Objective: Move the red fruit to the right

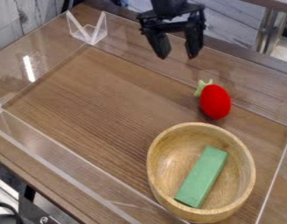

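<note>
The red fruit is a small strawberry with a green leafy top, lying on the wooden table at the right, just above the bowl. My black gripper hangs at the top centre, up and to the left of the fruit and well apart from it. Its two fingers point down and stand open with nothing between them.
A wooden bowl at the lower right holds a flat green block. Clear acrylic walls ring the wooden table, with a clear bracket at the back left. Bare wood spans the left and middle.
</note>
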`<act>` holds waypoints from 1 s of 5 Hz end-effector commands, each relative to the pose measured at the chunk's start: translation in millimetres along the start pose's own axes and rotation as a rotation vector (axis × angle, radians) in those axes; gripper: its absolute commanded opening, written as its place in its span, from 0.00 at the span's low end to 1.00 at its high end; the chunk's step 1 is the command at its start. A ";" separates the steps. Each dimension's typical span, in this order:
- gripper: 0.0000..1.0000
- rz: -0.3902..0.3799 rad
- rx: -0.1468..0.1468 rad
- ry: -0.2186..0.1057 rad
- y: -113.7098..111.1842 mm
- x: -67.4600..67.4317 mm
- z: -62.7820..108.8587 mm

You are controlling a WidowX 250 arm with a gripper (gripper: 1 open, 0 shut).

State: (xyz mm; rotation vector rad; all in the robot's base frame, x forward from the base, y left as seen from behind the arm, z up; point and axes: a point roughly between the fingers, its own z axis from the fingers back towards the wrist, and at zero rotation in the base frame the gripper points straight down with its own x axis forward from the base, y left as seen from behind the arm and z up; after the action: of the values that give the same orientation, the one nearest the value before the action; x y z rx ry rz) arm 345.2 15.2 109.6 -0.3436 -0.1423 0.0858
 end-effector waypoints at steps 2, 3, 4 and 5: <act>1.00 -0.160 0.011 -0.102 -0.9 -6.7 25.0; 1.00 -0.134 0.046 -0.149 1.6 -12.8 35.0; 1.00 -0.104 0.093 -0.199 5.4 -19.6 42.6; 1.00 -0.099 0.116 -0.202 13.8 -20.0 37.9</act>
State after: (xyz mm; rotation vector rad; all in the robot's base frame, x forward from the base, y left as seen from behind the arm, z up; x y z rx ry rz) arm 316.6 35.1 125.1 -0.2261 -0.3097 0.0305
